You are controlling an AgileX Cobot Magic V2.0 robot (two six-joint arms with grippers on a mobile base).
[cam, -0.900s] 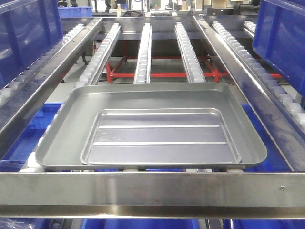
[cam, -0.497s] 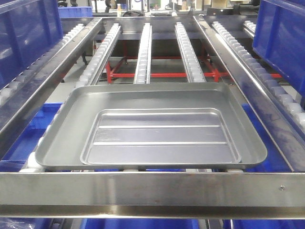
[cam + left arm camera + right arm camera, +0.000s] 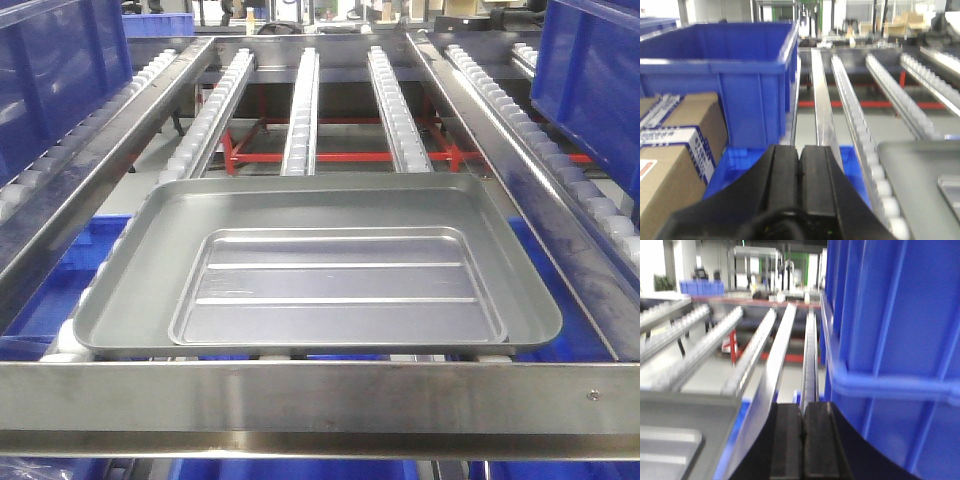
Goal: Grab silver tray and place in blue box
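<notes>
Ridged silver tray (image 3: pixel 335 285) not yet gripped — both arms off to its sides.
It lies flat on the roller rack (image 3: pixel 300 110), near the front rail (image 3: pixel 320 392). The left gripper (image 3: pixel 799 165) and right gripper (image 3: pixel 803 440) each have their fingers pressed together, holding nothing. Open one and pinch the tray's raised rim only. The blue box (image 3: pixel 720 75) is probably the crate by the left arm, though blur leaves that unsure.

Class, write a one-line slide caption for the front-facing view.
Ridged silver tray lying on a roller rack, blue boxes at both sides.
</notes>
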